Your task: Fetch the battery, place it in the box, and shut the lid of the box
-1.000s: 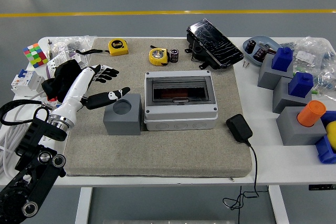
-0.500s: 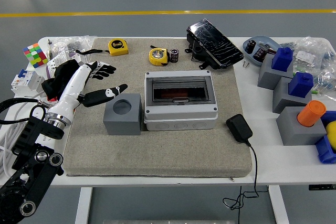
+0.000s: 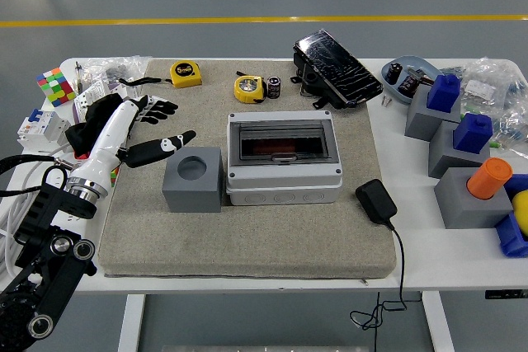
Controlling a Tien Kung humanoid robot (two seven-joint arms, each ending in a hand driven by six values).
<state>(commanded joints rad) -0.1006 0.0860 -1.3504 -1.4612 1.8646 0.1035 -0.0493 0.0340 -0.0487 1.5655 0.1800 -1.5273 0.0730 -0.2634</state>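
A small black battery (image 3: 273, 86) stands upright near the mat's far edge, just right of a yellow tape measure (image 3: 248, 88). The grey box (image 3: 283, 157) sits mid-mat with its dark see-through lid lying shut over it. My left hand (image 3: 153, 128) hovers over the mat's left part, fingers spread and holding nothing, thumb pointing toward a grey block with a round hole (image 3: 193, 180). The hand is well left of the box and far from the battery. No right arm shows.
A second yellow tape measure (image 3: 186, 73), a black device (image 3: 336, 68) and a black power adapter (image 3: 375, 201) lie on the mat. Grey blocks with blue and orange pieces (image 3: 466, 154) stand at right. A colour cube (image 3: 55, 86), black cloth and cables crowd the left edge.
My left arm has hardly moved, the open hand still near the grey block. Nothing else has moved.
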